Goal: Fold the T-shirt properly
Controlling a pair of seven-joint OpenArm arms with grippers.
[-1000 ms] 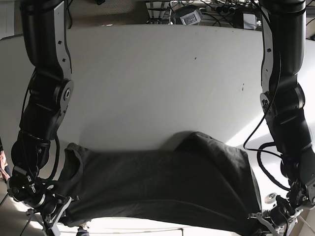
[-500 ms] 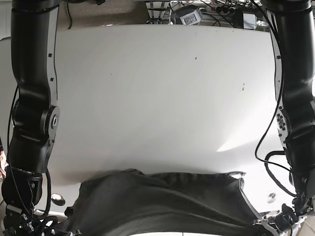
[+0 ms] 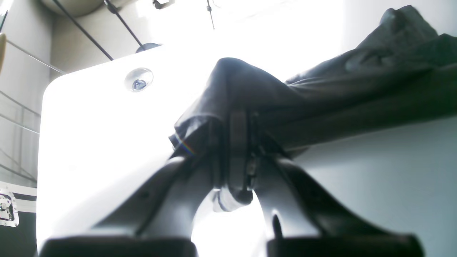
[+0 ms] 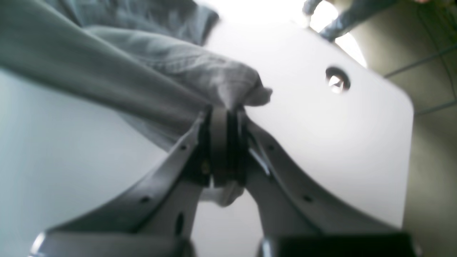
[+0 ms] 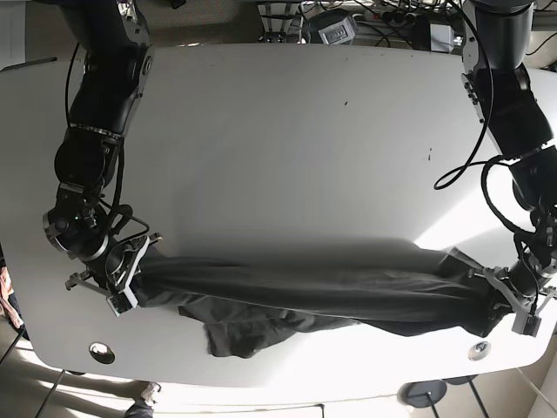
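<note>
Left gripper: the left gripper [image 3: 238,150] has its jaws pressed together on a bunched corner of the dark T-shirt [image 3: 321,103]; a small tuft of cloth pokes out below the fingers [image 3: 235,142]. In the base view it sits at the near right of the table [image 5: 507,298].

Right gripper: the right gripper [image 4: 223,142] is likewise clamped on a gathered edge of the T-shirt [image 4: 150,82], with a bit of fabric showing under the pinch. In the base view it is at the near left [image 5: 122,268].

T-shirt: in the base view the T-shirt [image 5: 313,292] is pulled into a long, narrow, twisted band running left to right between the two grippers, across the near part of the table. A loose lump of cloth sags toward the near edge, left of centre. The band is lifted off the surface.

Table: the white table [image 5: 278,157] has rounded corners and a round cable grommet [image 5: 102,352] near the near-left corner, with another [image 5: 478,351] near the near-right corner. A few small dark specks mark the far right area.

Arms: both black arms reach in from the far corners, a black cable [image 5: 461,174] looping beside the one on the right.

Far edge: black boxes and tangled cables [image 5: 348,22] lie beyond the table.

Writing: no readable brand, label or lettering on anything.
</note>
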